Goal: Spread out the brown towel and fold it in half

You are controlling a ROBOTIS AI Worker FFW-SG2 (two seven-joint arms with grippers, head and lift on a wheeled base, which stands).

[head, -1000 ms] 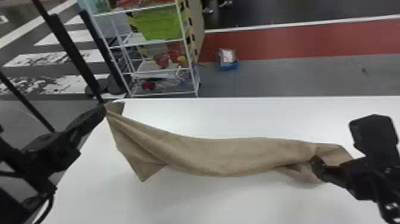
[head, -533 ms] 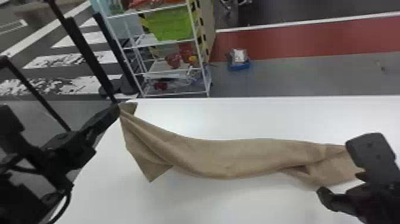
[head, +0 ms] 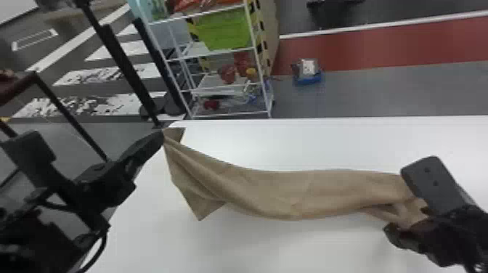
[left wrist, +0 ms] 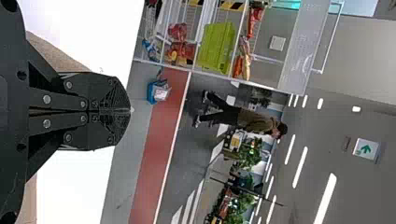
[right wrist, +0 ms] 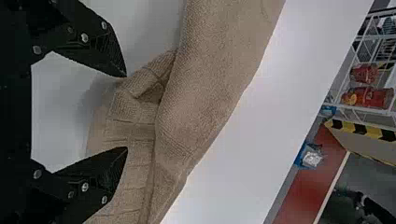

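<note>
the brown towel [head: 290, 192] stretches bunched across the white table [head: 326, 247], far left corner pinched in the left gripper [head: 163, 136], and being likely light and floppy, wants its right end's near edge taken by the right gripper [right wrist: 126, 112], fingers apart

There is one brown towel [head: 297, 194], one table [head: 326, 145] and one green crate [head: 227, 31].

In the head view, the right fingers [head: 430, 181] hide part of one end of the brown towel [head: 308, 192], and the left fingers [head: 145, 145] cover the pinched spot. The counter [head: 326, 247] runs past the right and bottom edges, and the top edge crops the rack [head: 258, 65], some of whose contents blur.
</note>
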